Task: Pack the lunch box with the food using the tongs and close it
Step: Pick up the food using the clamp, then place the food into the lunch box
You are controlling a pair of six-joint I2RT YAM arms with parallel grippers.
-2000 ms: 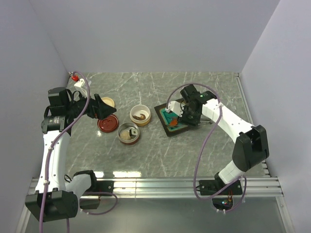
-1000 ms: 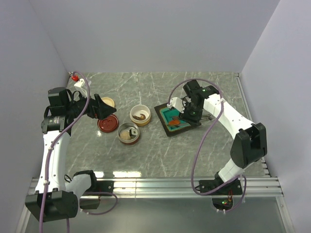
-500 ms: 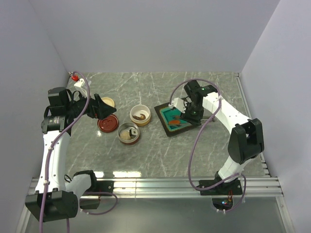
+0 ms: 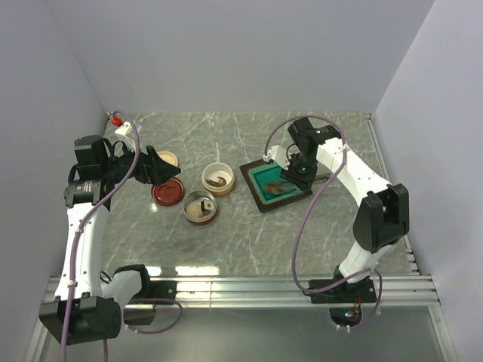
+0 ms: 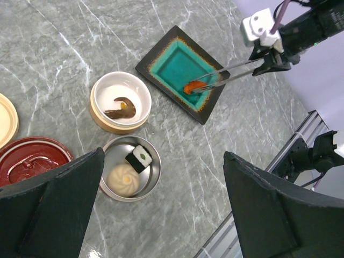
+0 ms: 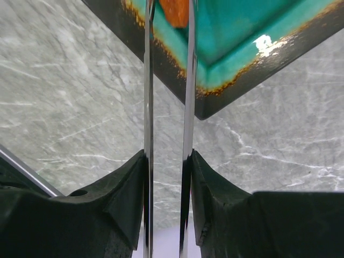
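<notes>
My right gripper (image 4: 300, 172) (image 6: 167, 158) is shut on the tongs (image 5: 231, 72), pressing their two thin arms (image 6: 148, 107) toward each other. The tong tips flank the orange-red piece (image 5: 194, 86) (image 6: 174, 11) at the near corner of the teal tray (image 5: 172, 59) (image 4: 260, 177). I cannot tell whether that piece is lifted. The steel lunch box bowl (image 5: 157, 174) (image 4: 200, 207) holds a pale round bun (image 5: 123, 179) and a white cube (image 5: 140, 157). A dark brown lump (image 5: 122, 109) lies in the cream bowl (image 5: 97, 115) (image 4: 218, 179). My left gripper (image 5: 164, 199) (image 4: 155, 167) hangs open high above the bowls.
A red lid (image 5: 29, 161) (image 4: 167, 191) and a cream lid (image 5: 5, 118) (image 4: 167, 158) lie left of the bowls on the marble table. Walls close in at the back and both sides. A metal rail (image 4: 241, 286) runs along the near edge.
My right gripper has drawn back toward the rear right with the tongs and squeezed their arms closer around the orange-red piece. The left arm has not moved.
</notes>
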